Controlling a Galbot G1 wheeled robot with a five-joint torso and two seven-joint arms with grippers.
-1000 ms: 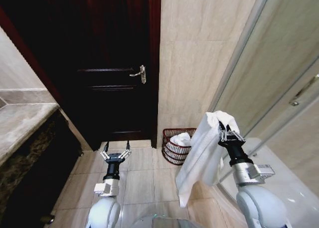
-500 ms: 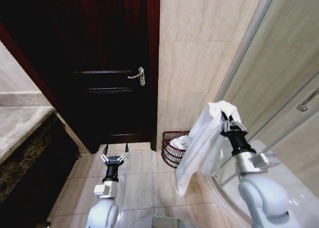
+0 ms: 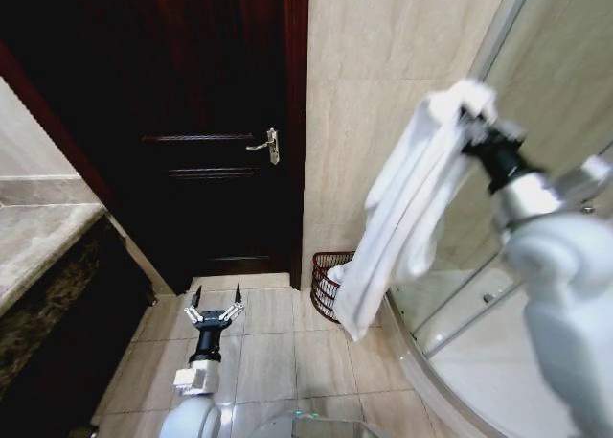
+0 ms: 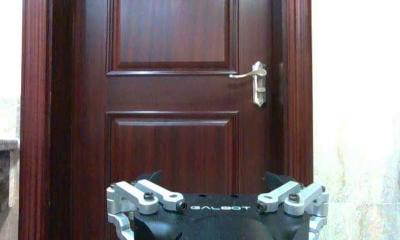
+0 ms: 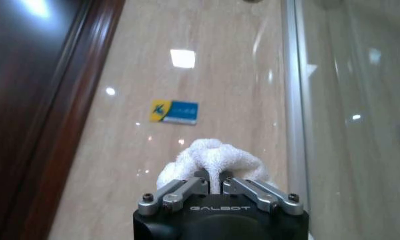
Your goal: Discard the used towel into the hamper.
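Right claw (image 3: pixel 471 122) was raised high at about 2 o'clock in the head view, pinched shut on the top of the white towel (image 3: pixel 402 218); the right wrist view showed a tuft of towel (image 5: pixel 210 160) bunched between the closed fingers (image 5: pixel 179 192). The towel hung in a long drape, its lower end dangling in front of the hamper (image 3: pixel 330 280), which sat on the floor tiles against the beige wall, at roughly 11 o'clock from the towel's tail and just beside the door frame. Only part of the hamper's rim and weave was visible behind the cloth.

Left claw (image 3: pixel 213 313) was parked low at 7 o'clock, fingers spread wide, empty, facing the dark wooden door (image 4: pixel 173 100).

Step in hand, as judged: carrying the towel over the hamper. To do it well, centre the hanging tail over the hamper mouth, lower so the cloth piles inside, and open only once most of it sits below the rim; otherwise it may drape over the edge or land on the floor.
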